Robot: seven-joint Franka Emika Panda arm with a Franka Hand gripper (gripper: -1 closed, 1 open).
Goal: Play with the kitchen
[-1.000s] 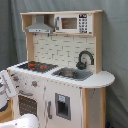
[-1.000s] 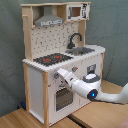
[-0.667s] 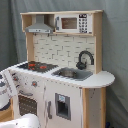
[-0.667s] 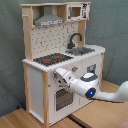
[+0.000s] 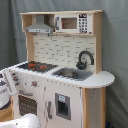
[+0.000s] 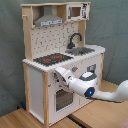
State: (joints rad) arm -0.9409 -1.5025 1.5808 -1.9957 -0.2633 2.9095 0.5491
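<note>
In the second exterior view the kitchen [image 6: 60, 60] fills the left and centre of the frame, standing on a wooden desk [image 6: 20, 120]. The arm enters from the lower right, and its pincer [image 6: 58, 74] sits just beside the knob panel under the stovetop [image 6: 50, 59], probably to turn a knob. I cannot tell whether the pincer is apart or together.

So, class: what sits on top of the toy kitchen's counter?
On the kitchen counter: a black-red stovetop, a grey sink and a black faucet. The sink's bottom is unclear.
</note>
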